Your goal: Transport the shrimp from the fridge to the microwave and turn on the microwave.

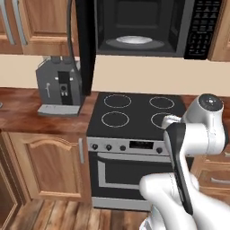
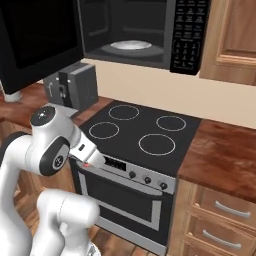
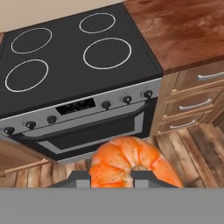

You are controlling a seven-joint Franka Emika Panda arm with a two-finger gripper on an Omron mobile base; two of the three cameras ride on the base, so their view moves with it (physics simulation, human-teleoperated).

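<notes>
A black stove with four ringed burners and a row of knobs along its front edge stands between wooden cabinets, flanked by reddish-brown countertops. Above it, the black microwave hangs with its door swung wide to the left, its keypad at the right edge and a pale round plate lying on its floor. A grey-and-black coffee machine sits on the counter to the left of the stove, close against the back wall. The white arm is folded low in front of the oven door, well below the microwave's opening. In the hand view, the gripper points down past the stove's front edge toward the plank floor, and its two dark fingertips stand at a narrow gap, clamped on the orange-pink shrimp, whose curved body arches up above and between them.
</notes>
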